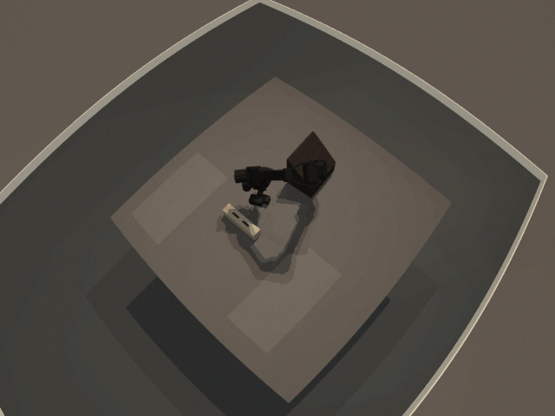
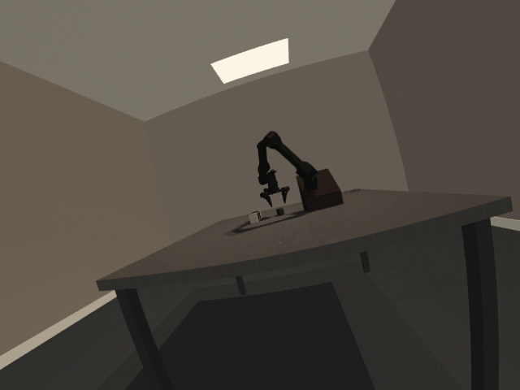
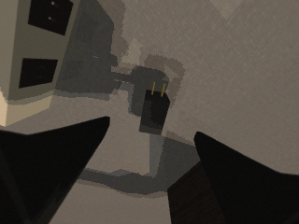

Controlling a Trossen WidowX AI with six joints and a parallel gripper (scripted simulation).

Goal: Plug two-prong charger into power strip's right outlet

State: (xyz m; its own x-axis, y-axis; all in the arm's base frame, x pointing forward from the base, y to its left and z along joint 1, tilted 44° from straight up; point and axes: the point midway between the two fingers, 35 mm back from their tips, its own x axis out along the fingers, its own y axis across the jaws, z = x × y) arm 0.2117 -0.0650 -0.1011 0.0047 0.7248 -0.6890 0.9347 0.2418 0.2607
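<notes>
The black charger lies on the table, its two thin brass prongs pointing toward the top of the wrist view. It cannot be made out in the top view. The cream power strip stands on the table, left of the charger in the wrist view, with two dark outlets showing. Its far end is cut off there. My gripper is open and empty, pointing down above the charger. In the wrist view the charger shows between and slightly beyond the fingertips, not touched.
The dark wooden block under the arm's base stands behind the charger, at the bottom of the wrist view. Arm shadows and two lighter patches lie across the table.
</notes>
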